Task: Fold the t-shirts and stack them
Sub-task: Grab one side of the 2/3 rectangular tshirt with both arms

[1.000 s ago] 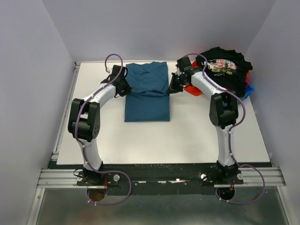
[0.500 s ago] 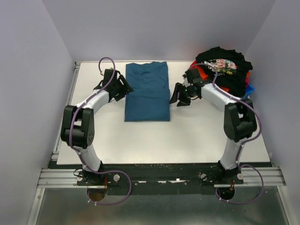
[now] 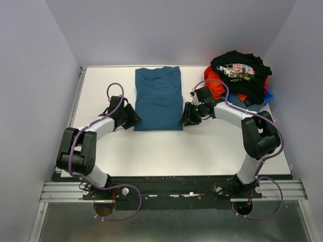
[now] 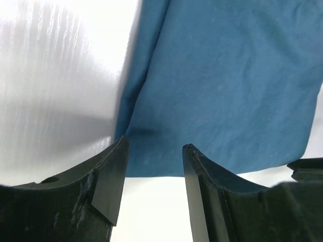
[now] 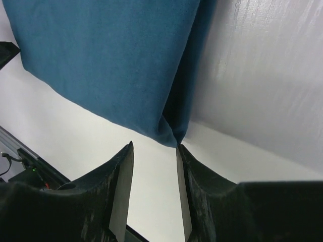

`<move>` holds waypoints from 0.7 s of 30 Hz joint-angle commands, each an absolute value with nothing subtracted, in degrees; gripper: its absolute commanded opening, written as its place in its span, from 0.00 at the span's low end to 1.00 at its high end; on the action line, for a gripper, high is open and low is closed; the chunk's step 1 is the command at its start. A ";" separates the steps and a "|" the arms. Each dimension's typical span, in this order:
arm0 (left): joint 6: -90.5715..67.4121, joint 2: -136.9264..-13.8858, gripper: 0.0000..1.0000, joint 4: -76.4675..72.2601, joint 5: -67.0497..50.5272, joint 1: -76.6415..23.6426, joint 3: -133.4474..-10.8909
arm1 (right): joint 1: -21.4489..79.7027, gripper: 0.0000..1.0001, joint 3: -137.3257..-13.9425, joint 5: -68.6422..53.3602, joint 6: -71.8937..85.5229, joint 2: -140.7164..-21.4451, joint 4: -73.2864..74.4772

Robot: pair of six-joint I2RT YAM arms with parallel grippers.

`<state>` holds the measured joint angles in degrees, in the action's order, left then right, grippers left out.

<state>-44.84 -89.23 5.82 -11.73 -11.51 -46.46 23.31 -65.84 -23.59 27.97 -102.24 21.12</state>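
You see the teal-blue t-shirt (image 3: pixel 158 98) lying folded flat at the middle of the counter (image 3: pixel 166 151). Your left claw (image 3: pixel 132 119) stands open at its near left corner, and your right claw (image 3: pixel 185 117) open at its near right corner, neither gripping cloth. The other t-shirts (image 3: pixel 238 70) lie heaped at the far right corner.

Plain teal-blue soft cloth t-shirt (image 3: pixel 158 98). Black cloth t-shirt with pink-white floral print (image 3: pixel 237 68). Orange-red cloth shirt (image 3: pixel 216 85). Bright blue cloth shirt (image 3: pixel 269 96). White flat tabletop (image 3: pixel 202 151).
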 commanded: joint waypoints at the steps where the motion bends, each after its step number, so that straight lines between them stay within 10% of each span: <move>1: -42.63 -88.33 0.59 4.22 -13.27 -11.78 -45.44 | 23.82 0.48 -64.87 -23.91 27.60 -104.68 19.07; 21: -40.52 -82.44 0.58 11.25 -5.19 -11.78 -41.57 | 25.22 0.31 -63.99 -20.75 29.18 -110.31 20.13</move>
<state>-41.28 -85.12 8.99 -9.06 -11.51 -42.26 24.08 -65.73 -23.79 29.15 -109.08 19.00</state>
